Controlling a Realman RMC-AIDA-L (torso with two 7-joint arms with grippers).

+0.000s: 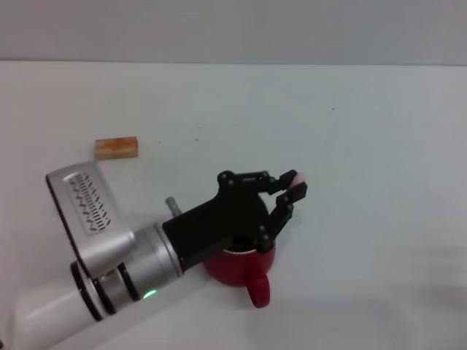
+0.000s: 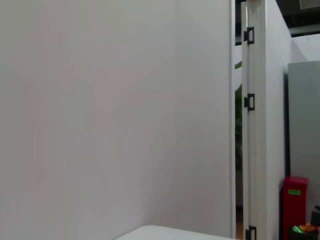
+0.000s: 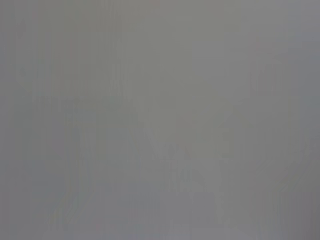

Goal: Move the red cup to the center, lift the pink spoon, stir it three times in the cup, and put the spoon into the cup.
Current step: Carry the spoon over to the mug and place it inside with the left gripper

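Note:
In the head view the red cup (image 1: pixel 244 271) stands on the white table near the front, its loop handle pointing toward me. My left gripper (image 1: pixel 290 191) hovers over the cup and hides most of its opening. Its black fingers are shut on the pink spoon (image 1: pixel 298 177), of which only the pale pink handle end shows above the fingertips. The rest of the spoon is hidden behind the fingers. My right gripper is out of view. The left wrist view shows a wall, a door frame, a red box and a table corner; the right wrist view shows plain grey.
A tan wooden block (image 1: pixel 117 148) lies on the table to the far left. The table's back edge (image 1: pixel 233 63) runs along the top of the head view.

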